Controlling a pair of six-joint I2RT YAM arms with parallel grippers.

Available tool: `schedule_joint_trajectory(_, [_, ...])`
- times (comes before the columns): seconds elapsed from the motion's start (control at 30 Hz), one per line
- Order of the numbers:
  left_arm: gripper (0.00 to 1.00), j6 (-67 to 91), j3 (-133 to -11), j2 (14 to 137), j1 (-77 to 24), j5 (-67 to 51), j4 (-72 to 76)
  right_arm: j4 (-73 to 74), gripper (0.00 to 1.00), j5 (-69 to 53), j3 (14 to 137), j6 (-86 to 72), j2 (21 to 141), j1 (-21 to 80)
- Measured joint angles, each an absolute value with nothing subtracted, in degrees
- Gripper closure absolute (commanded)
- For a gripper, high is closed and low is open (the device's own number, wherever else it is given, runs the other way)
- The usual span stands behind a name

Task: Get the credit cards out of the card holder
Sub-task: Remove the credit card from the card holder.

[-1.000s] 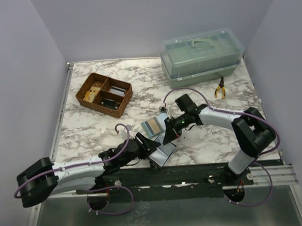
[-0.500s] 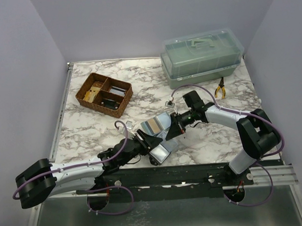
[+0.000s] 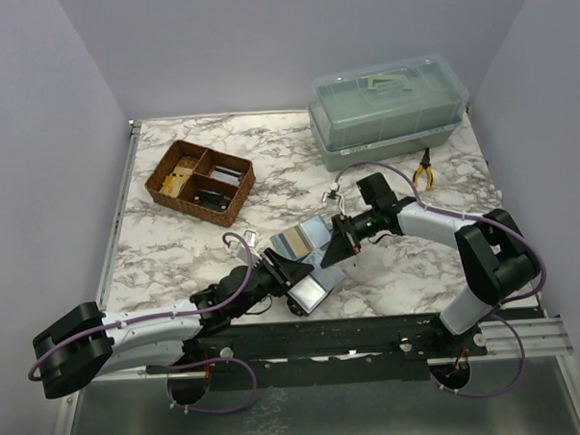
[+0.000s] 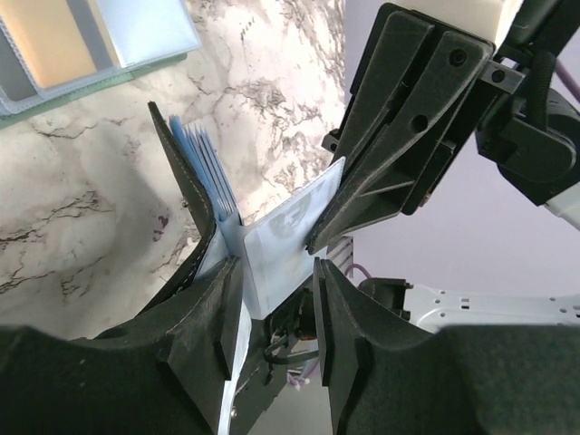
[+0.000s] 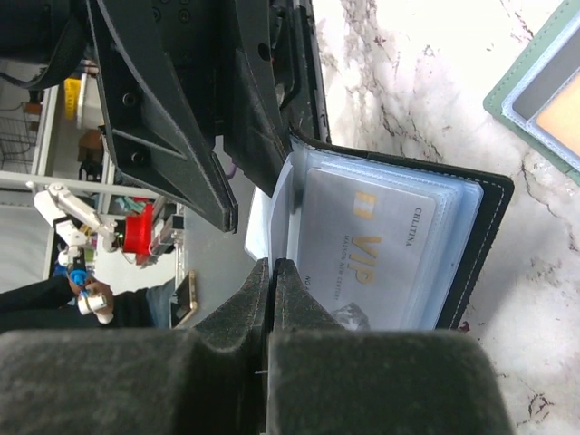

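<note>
Right gripper (image 5: 272, 272): fingers pressed together, pinching the edge of one pale card (image 5: 279, 213). In the left wrist view the tips of the right gripper (image 4: 317, 240) sit on the card's (image 4: 285, 227) corner. The card stands partly out of the wallet (image 4: 181, 172), its near end between the wallet's leaves.

Left gripper (image 4: 276, 281): fingers part-way closed, clamped on one half of the wallet. One finger (image 4: 227, 335) lies against the black cover, the other on the inner side. A pale sleeve shows in the gap between them.

Arms, top view: the left arm lies low, reaching from the near-left corner toward the table's (image 3: 176, 251) centre, with the left gripper (image 3: 295, 280) at the near-centre. The right arm bends in from the right, and the right gripper (image 3: 332, 254) points down-left to meet it. The two grippers are just beside each other.

Wallet (image 3: 312, 292): near-centre of the table, just beside a green folder (image 3: 296, 241) of card sleeves. Cannot tell whether it touches the table. It is open, with the black cover (image 5: 485, 245) splayed and a fan of blue-grey sleeves inside. A VIP card (image 5: 376, 263) lies in the top clear sleeve.
</note>
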State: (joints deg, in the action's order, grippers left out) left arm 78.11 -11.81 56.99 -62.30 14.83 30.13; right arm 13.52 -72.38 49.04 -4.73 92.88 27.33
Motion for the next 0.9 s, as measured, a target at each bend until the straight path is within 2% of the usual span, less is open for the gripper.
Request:
schedule_joint_trajectory(0.17, [0.58, 77.41, -11.81, 56.14, -62.24, 14.39, 31.27, 11.92, 1.0, -76.23, 48.58, -6.2, 93.03, 26.41])
schedule_joint_trajectory(0.43, [0.68, 76.01, -11.88, 56.82, -61.84, 12.82, 33.69, 11.09, 1.0, -80.42, 48.56, -7.01, 93.84, 25.32])
schedule_joint_trajectory(0.9, [0.68, 74.15, -11.88, 55.46, -61.56, 8.97, 36.25, 11.81, 1.0, -85.62, 48.18, -3.99, 94.04, 23.59])
